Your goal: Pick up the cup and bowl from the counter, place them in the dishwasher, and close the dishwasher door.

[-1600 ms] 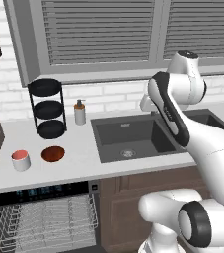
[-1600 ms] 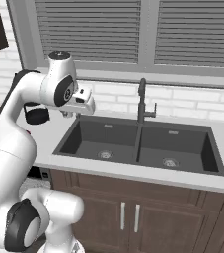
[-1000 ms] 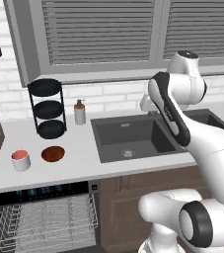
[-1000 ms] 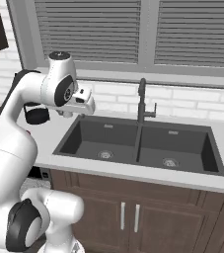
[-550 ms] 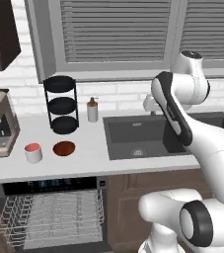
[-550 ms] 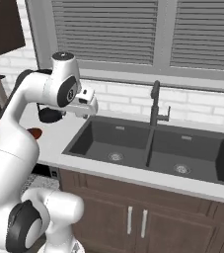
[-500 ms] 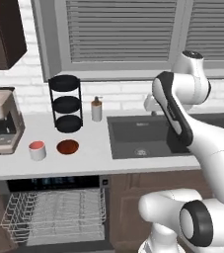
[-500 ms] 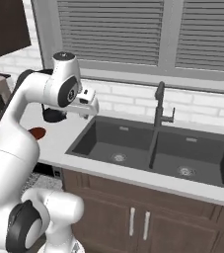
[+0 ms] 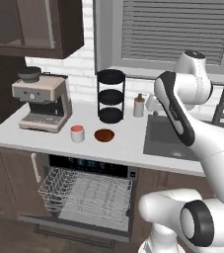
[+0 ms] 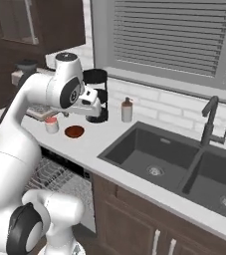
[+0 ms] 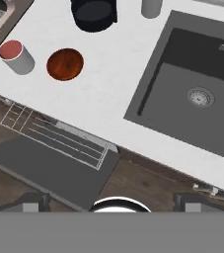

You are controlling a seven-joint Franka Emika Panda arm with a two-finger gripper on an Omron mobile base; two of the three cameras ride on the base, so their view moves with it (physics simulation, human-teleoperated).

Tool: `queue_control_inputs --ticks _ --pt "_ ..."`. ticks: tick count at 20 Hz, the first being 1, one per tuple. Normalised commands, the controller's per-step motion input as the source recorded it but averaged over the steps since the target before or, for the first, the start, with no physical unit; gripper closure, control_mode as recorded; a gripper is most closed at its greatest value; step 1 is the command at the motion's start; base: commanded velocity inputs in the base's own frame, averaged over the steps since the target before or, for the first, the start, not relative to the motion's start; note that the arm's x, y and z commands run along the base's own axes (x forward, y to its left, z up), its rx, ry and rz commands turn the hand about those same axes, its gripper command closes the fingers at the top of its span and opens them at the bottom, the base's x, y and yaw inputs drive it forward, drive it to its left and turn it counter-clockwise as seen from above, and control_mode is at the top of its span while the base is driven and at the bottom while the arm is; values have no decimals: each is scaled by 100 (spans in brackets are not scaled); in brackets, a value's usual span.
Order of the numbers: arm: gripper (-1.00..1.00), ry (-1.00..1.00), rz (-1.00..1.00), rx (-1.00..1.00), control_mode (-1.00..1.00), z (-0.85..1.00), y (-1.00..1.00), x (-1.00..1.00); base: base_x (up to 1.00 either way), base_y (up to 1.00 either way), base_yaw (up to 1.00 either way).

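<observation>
The white-grey cup (image 9: 77,133) (image 10: 51,124) (image 11: 17,57) with its salmon-red inside stands on the pale counter (image 9: 128,147) (image 11: 111,79). Just right of it sits the dark red-brown bowl (image 9: 104,135) (image 10: 74,131) (image 11: 65,63). Under them the dishwasher (image 9: 91,166) is open: its white wire rack (image 9: 84,190) (image 11: 52,134) is pulled out over the lowered dishwasher door (image 11: 44,170). My gripper (image 10: 95,111) (image 11: 113,201) hangs high above the floor in front of the counter. It is open, holds nothing, and its fingertips (image 11: 34,200) stand wide apart.
A coffee machine (image 9: 42,101) stands at the counter's left end. A black three-tier stand (image 9: 111,96) and a beige soap bottle (image 9: 139,105) are at the back wall. The dark sink (image 10: 159,159) with its faucet (image 10: 206,124) lies to the right.
The base has turned left, so the whole scene has shifted right in both base views. The coffee machine and the dishwasher front have come into view. The arm's pose is unchanged.
</observation>
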Motion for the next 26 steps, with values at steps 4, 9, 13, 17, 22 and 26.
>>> queue_control_inputs --ticks 4,9,13,17,22,26 --pt "-100 0 0 0 100 0 0 0 -2 -24 47" --pt "-100 0 0 0 100 0 0 0 -2 -35 46" --pt "-100 0 0 0 100 0 0 0 0 -42 42" --pt "-100 0 0 0 100 0 0 0 0 -46 41" --pt "-100 0 0 0 100 0 0 0 0 -49 35" --pt "-100 0 0 0 100 0 0 0 0 -56 28"
